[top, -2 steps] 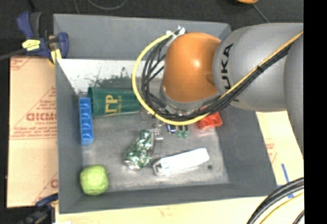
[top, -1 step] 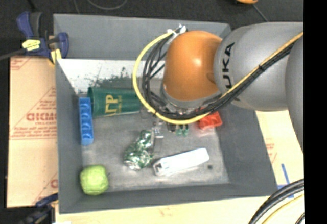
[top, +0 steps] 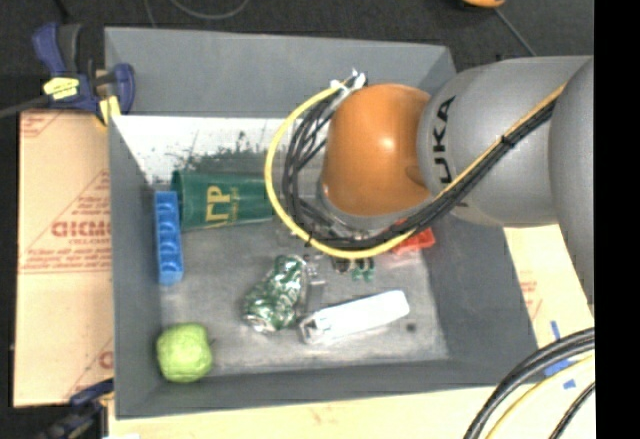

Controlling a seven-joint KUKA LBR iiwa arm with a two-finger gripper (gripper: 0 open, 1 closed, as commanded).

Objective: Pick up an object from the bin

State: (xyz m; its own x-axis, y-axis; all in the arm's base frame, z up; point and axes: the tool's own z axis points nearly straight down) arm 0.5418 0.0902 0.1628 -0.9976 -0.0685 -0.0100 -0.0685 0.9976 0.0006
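— Nearest below orange cover [top: 375, 147]?
— Crumpled green-and-silver wrapper [top: 275, 295], middle of bin [top: 470, 307], just beside white flat block [top: 355, 317]; green carton [top: 222, 199] toward far edge
— Jaws?
— Hidden under cover; apart or together, cannot tell

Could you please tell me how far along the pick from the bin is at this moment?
Done: the arm is inside the bin, the claw low near its middle, just beside the crumpled green-and-silver wrapper. In hand: no grasp can be made out. Left: everything visible, the wrapper, white bar, green ball, blue block strip and green box, lies on the floor, so gripping and lifting one remain.
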